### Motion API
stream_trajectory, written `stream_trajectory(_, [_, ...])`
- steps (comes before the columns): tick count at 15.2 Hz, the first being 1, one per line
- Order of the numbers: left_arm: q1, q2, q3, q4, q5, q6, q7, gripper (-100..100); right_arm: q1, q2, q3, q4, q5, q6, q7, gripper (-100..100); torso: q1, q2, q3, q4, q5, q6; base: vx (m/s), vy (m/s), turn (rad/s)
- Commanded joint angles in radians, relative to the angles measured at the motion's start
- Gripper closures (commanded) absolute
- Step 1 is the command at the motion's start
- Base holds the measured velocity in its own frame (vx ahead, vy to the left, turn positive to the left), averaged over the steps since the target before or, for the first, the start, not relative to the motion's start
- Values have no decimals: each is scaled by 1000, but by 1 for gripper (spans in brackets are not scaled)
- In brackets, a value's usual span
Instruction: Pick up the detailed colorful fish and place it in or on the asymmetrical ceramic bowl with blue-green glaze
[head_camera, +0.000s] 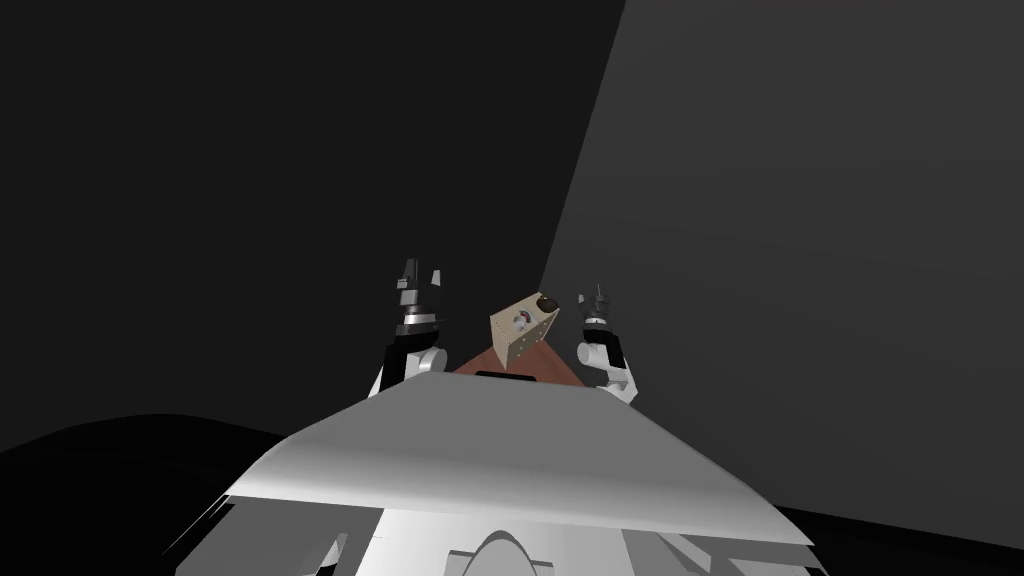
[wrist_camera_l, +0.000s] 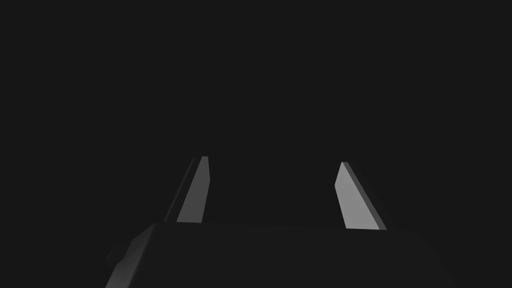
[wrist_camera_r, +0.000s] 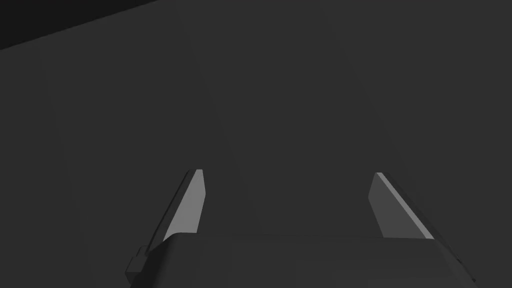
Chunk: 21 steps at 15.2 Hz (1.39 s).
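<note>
Two tiny shapes (head_camera: 519, 320) (head_camera: 547, 303) on tan stand (head_camera: 515, 350); unidentifiable.

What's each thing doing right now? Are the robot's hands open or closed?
Left gripper: open, empty.
Right gripper: open, empty.
Beige box: standing on a red-brown patch, untouched.
Dark round thing: lying on the box's top.
Small grey thing: lying on the top beside it, too small to identify.

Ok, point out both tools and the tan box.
left tool (wrist_camera_l: 273, 160), left wrist view, at its open fingertips.
right tool (wrist_camera_r: 288, 171), right wrist view, at its open fingertips.
tan box (head_camera: 522, 346), head view, side face.
</note>
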Motion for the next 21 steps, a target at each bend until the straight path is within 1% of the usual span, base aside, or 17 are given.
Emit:
stream_trajectory(1, [0, 0, 0, 0, 0, 0, 0, 0, -31, 2, -3, 50, -15, 26, -23, -100, 0, 0, 0, 0, 0, 0, 34, -28, 151])
stream_trajectory(2, [0, 0, 0, 0, 0, 0, 0, 0, -31, 2, -3, 59, -15, 26, -23, -100, 0, 0, 0, 0, 0, 0, 20, -21, 50])
stream_trajectory(3, [0, 0, 0, 0, 0, 0, 0, 0, -66, -2, -8, 85, -36, 56, -52, -100, 1, 1, 0, 0, 0, 0, 19, -19, 132])
stream_trajectory(5, [0, 0, 0, 0, 0, 0, 0, 0, -72, -2, -8, 116, -36, 56, -52, -100, 1, 1, 1, 0, 0, 0, 19, -21, 86])
stream_trajectory(6, [0, 0, 0, 0, 0, 0, 0, 0, -113, -7, -13, 146, -57, 85, -83, -100, 1, 1, 1, 0, 0, 1, 18, -17, 112])
stream_trajectory(8, [0, 0, 0, 0, 0, 0, 0, 0, -113, -7, -13, 175, -57, 85, -83, -100, 1, 1, 1, 0, 0, 0, 17, -20, 98])
stream_trajectory(9, [0, 0, 0, 0, 0, 0, 0, 0, -154, -12, -18, 206, -79, 116, -115, -100, 1, 2, 1, 0, 0, 1, 16, -23, 118])
stream_trajectory(10, [0, 0, 0, 0, 0, 0, 0, 0, -154, -12, -18, 232, -79, 116, -115, -100, 1, 1, 1, 0, 0, 0, 19, -27, 139])
stream_trajectory(11, [0, 0, 0, 0, 0, 0, 0, 0, -154, -12, -18, 235, -79, 116, -115, -100, 1, 1, 1, 0, 0, 0, 17, -22, 53])
stream_trajectory(12, [0, 0, 0, 0, 0, 0, 0, 0, -192, -17, -23, 267, -100, 146, -149, -100, 1, 2, 1, 0, 0, 1, 24, -22, 119])
stream_trajectory(15, [0, 0, 0, 0, 0, 0, 0, 0, -195, -17, -23, 296, -100, 146, -149, -100, 1, 1, 1, 0, 0, 1, 16, -21, 67])
stream_trajectory(16, [0, 0, 0, 0, 0, 0, 0, 0, -236, -23, -27, 326, -122, 176, -184, -100, 1, 2, 1, 0, 0, 1, 8, -15, 120])
stream_trajectory(17, [0, 0, 0, 0, 0, 0, 0, 0, -236, -23, -27, 353, -122, 176, -184, -100, 1, 2, 1, 0, 0, 0, 12, -25, 149])
stream_trajectory(18, [0, 0, 0, 0, 0, 0, 0, 0, -236, -23, -27, 359, -122, 176, -184, -100, 1, 2, 1, 0, 0, 0, 12, -23, 62])
stream_trajectory(19, [0, 0, 0, 0, 0, 0, 0, 0, -276, -30, -30, 394, -144, 207, -220, -100, 1, 2, 1, 0, 0, 1, 18, -26, 135])
stream_trajectory(20, [0, 0, 0, 0, 0, 0, 0, 0, -276, -30, -30, 417, -144, 207, -220, -100, 1, 2, 1, 0, 0, 0, 22, -30, 145])
stream_trajectory(21, [0, 0, 0, 0, 0, 0, 0, 0, -313, -37, -33, 445, -166, 237, -256, -100, 1, 1, 1, 0, 0, 0, 22, -40, 173])
